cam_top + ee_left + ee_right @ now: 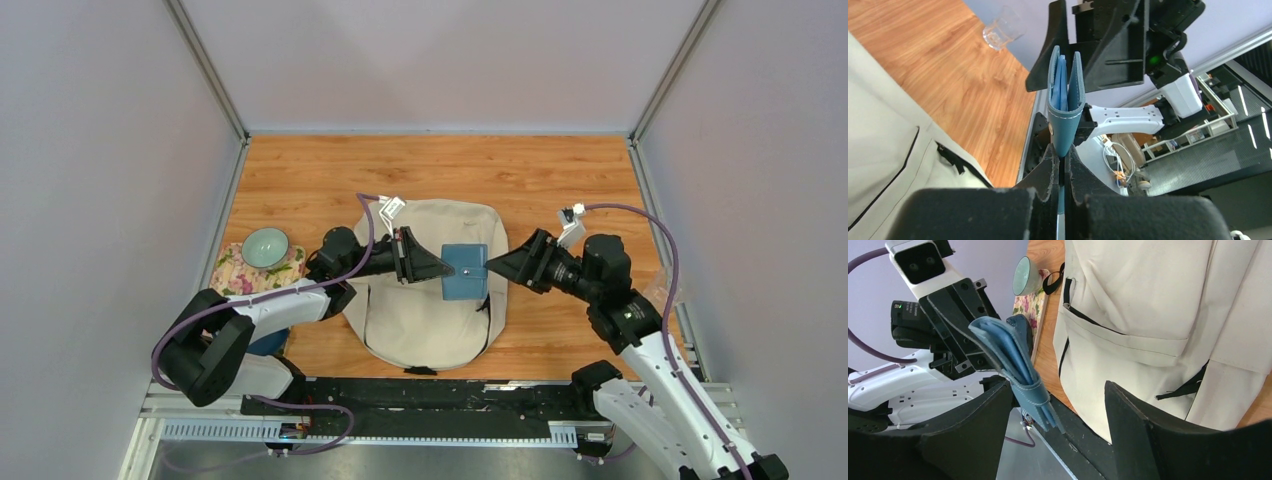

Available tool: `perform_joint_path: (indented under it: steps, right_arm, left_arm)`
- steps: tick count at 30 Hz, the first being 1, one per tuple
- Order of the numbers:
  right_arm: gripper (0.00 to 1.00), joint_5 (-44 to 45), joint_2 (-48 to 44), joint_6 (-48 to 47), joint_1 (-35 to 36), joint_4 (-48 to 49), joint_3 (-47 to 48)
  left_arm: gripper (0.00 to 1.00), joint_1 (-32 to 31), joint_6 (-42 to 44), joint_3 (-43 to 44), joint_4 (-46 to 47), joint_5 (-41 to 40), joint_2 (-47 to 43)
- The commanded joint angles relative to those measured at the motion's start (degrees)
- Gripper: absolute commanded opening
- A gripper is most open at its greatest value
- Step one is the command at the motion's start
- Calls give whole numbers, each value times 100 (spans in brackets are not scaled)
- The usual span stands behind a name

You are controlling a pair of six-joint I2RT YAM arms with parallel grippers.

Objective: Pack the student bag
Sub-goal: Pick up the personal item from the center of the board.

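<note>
Left claw [1060, 156] is clenching tight on the lower edge of a folded blue wallet [1066, 102], its jaws pressing together with only the leather between them, and it is holding the wallet up in the air. Right claw [1058, 392] is facing it from the other side, released, with its jaws standing wide on either flank of the wallet's far end; the wallet is lying close against one finger, though whether it is touching cannot be told. Both claws are meeting over the student bag [430, 330], which is lying flat in the middle of the wooden worktop [450, 165] with its front pocket facing up and its black zipper lines showing. Both arms are reaching in over the bag's upper part, so the wallet and the claws are covering that part from above. Off to the left a pale green bowl [265, 246] is sitting on a floral cloth [232, 278], well apart from the bag, and a clear cup [1000, 27] is standing near the worktop's right edge.
</note>
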Motion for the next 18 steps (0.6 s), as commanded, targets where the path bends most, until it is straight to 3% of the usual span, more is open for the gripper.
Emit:
perform_joint_path:
  steps: [1,7,18]
  right_arm:
    - [71,-222,-187,57,28,331,-89]
    - [72,-275,-424,268,28,604,-361]
    - [72,-547,85,321,89,1087,-336]
  left_arm:
    - [0,-8,383,22,-368,-201,-252]
    - [0,-8,481,118,-668,-237,-279]
    - [0,-8,296,250,-501,45,-209]
